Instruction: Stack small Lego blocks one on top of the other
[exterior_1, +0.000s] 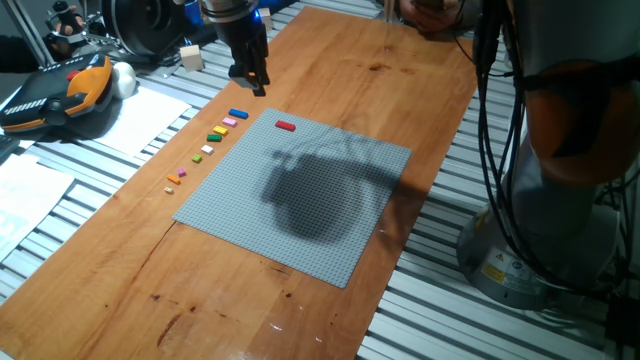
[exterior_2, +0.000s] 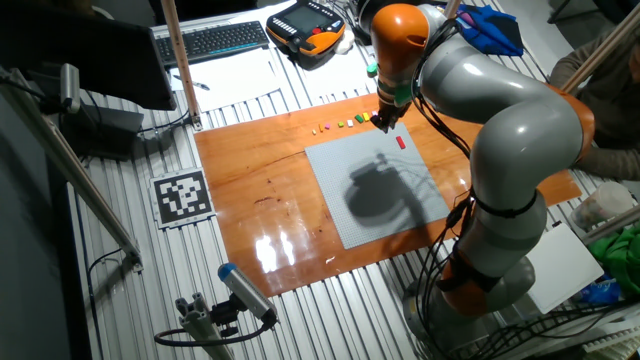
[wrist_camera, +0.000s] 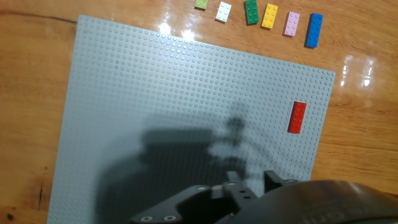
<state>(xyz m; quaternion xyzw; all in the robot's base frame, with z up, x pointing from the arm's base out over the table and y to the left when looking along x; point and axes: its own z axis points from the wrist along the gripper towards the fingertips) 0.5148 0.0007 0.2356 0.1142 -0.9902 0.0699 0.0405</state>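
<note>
The red small Lego block (exterior_1: 286, 126) (wrist_camera: 296, 117) (exterior_2: 401, 142) lies flat near the far edge of the grey baseplate (exterior_1: 300, 200) (wrist_camera: 155, 93). The blue small Lego block (exterior_1: 237, 114) (wrist_camera: 314, 30) rests on the wood just off that edge, at the end of a row of bricks. My gripper (exterior_1: 250, 80) (exterior_2: 383, 122) hangs in the air above the baseplate. Its two fingertips look apart with nothing between them. In the hand view the dark underside of the hand shows at the bottom edge, and the fingers too.
A row of small bricks runs along the baseplate's left side: pink (wrist_camera: 291, 23), yellow (wrist_camera: 270, 16), green (wrist_camera: 250, 11), white (wrist_camera: 223, 11) and others (exterior_1: 172, 182). A teach pendant (exterior_1: 60, 95), papers and a wooden cube (exterior_1: 191, 57) lie beyond the board. The robot base (exterior_1: 560, 200) stands at the right.
</note>
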